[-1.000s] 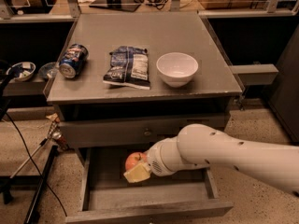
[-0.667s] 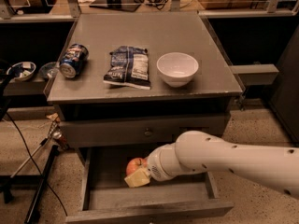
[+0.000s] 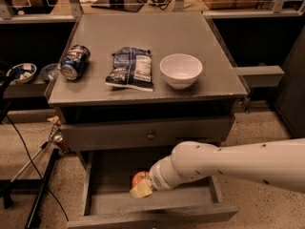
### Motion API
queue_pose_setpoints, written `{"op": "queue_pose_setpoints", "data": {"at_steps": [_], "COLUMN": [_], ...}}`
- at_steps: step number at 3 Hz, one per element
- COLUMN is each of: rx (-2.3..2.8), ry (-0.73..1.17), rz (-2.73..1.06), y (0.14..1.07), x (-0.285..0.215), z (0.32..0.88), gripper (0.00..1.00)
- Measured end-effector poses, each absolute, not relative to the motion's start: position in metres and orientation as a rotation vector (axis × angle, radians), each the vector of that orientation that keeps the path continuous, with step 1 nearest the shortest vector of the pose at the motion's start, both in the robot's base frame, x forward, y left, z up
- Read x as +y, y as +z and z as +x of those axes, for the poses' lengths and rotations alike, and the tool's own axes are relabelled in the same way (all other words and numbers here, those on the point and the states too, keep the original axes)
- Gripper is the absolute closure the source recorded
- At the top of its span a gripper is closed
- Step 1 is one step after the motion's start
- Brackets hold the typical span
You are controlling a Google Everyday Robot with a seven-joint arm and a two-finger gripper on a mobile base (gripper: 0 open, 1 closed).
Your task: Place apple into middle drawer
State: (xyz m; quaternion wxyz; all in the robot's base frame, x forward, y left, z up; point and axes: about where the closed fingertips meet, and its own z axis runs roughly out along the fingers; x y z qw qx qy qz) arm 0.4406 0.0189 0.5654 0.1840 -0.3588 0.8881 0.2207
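Flooring (image 3: 267, 128) with a pale speckle is running around a grey cabinet, and dark cables (image 3: 28, 166) are trailing across it on the left. The cabinet's flat grey surface (image 3: 143, 32) is carrying three things in a row. A crumpled snack bag (image 3: 129, 68) is lying in the middle. A white bowl (image 3: 181, 70) is standing upright and empty just to its right. A blue drink can (image 3: 75, 62) is lying on its side near the left edge.

A thick white arm (image 3: 238, 163) is reaching in from the right, below a closed drawer front with a small round knob (image 3: 150, 135). Beneath that front the middle drawer (image 3: 143, 217) is standing pulled out, its bare floor showing. The gripper (image 3: 141, 185) is hanging over the middle of that floor, inside the drawer's walls. Its jaws are closed around the apple (image 3: 138, 177), which is sitting within the drawer space, against a yellowish fingertip (image 3: 141, 191). Whether the fruit is touching the floor cannot be told.

On a low shelf at far left, two small dishes (image 3: 21, 72) are resting side by side.
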Motion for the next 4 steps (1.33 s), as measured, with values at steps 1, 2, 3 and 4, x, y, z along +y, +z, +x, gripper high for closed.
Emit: {"op": "queue_pose_setpoints", "data": {"at_steps": [1,2,3,4], "rx": [2.508,2.506,2.522,2.565], "ry": [0.622,0.619,0.628,0.630], "rz": [-1.003,-0.975,-0.914,-0.856], "y": [0.563,0.556,0.536,0.511], "x": [0.020,0.023,0.010,-0.009], "z": [0.442,0.444,0.458,0.470], "gripper": [1.00,1.00,1.00,1.00]}}
